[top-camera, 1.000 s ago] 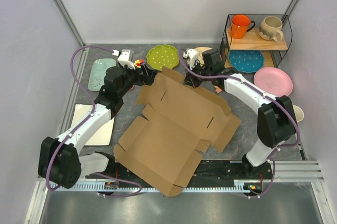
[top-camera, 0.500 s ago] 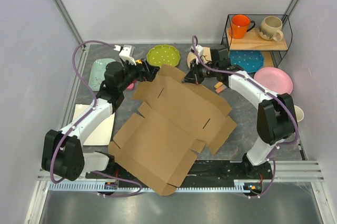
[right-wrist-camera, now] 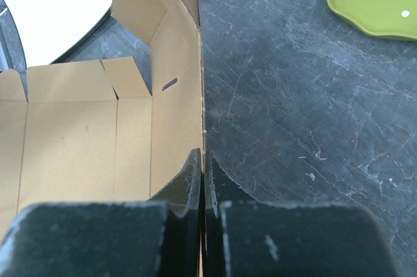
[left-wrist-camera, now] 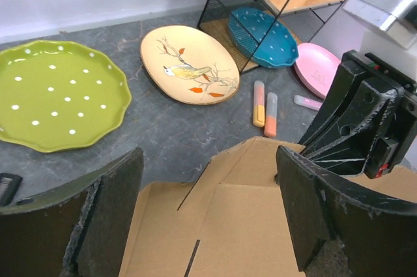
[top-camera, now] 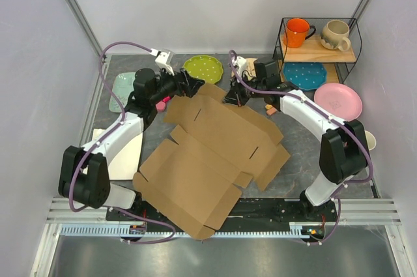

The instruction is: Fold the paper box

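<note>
The paper box [top-camera: 208, 153] lies unfolded as a flat brown die-cut in the middle of the table. My right gripper [top-camera: 233, 96] is shut on its far edge. In the right wrist view the jaws [right-wrist-camera: 204, 163] pinch a thin panel of the paper box [right-wrist-camera: 85, 133] that stands on edge. My left gripper [top-camera: 186, 85] hovers open over the far-left corner. Its two fingers straddle the cardboard flap [left-wrist-camera: 254, 205] without touching it. The left wrist view shows the right gripper [left-wrist-camera: 365, 120] just beyond my left gripper [left-wrist-camera: 208, 166].
A green dotted plate [top-camera: 202, 68] and a cream bird plate [left-wrist-camera: 189, 62] lie just beyond the box. Markers [left-wrist-camera: 264, 104] lie near them. At the right are a wire rack [top-camera: 319, 49] with mugs, a blue plate [top-camera: 304, 75] and a pink plate [top-camera: 337, 100]. At the left is a white tray [top-camera: 124, 153].
My left arm has reached farther out and right, bringing its open gripper over the box's far-left corner. The box has slid slightly left. The right gripper keeps its grip.
</note>
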Motion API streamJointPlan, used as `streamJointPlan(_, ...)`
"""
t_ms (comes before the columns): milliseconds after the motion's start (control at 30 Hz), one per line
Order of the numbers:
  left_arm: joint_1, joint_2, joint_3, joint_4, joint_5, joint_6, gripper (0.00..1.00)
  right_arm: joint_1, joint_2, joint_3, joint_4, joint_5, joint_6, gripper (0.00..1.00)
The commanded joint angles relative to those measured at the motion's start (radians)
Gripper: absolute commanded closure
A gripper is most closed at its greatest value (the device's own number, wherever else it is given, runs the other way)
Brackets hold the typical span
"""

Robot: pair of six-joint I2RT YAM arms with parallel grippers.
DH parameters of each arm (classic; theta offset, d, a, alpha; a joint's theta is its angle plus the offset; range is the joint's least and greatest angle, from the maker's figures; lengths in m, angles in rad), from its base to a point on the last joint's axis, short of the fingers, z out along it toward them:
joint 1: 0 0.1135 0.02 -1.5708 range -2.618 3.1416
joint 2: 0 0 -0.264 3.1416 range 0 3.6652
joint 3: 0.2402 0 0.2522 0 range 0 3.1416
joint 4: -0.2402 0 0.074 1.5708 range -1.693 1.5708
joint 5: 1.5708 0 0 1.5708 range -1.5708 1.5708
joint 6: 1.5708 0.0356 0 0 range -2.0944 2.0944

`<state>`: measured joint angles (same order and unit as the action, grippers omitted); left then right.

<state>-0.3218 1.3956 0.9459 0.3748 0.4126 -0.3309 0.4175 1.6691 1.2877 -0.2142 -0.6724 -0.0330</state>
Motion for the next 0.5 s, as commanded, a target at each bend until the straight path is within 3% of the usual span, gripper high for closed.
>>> streamJointPlan(0, -0.013, 0.028, 0.039, 0.047, 0.089, 0.026, 0.12, 0.033, -0.055, 0.018, -0.017, 0.054, -0.053, 1.0)
streamJointPlan(100, -0.02, 0.042, 0.037, 0.038, 0.089, 0.039, 0.18, 0.046, -0.057, 0.019, -0.028, 0.069, -0.065, 1.0)
streamJointPlan(233, -0.037, 0.034, 0.016, 0.036, 0.112, 0.035, 0.45, 0.055, -0.062, 0.016, -0.034, 0.109, -0.07, 1.0)
streamJointPlan(300, -0.056, 0.019, -0.001, 0.038, 0.12, 0.027, 0.53, 0.063, -0.063, 0.016, -0.037, 0.129, -0.073, 1.0)
streamJointPlan(467, -0.127, -0.026, -0.079, 0.039, 0.075, 0.041, 0.55, 0.127, -0.089, 0.018, -0.066, 0.339, -0.111, 1.0)
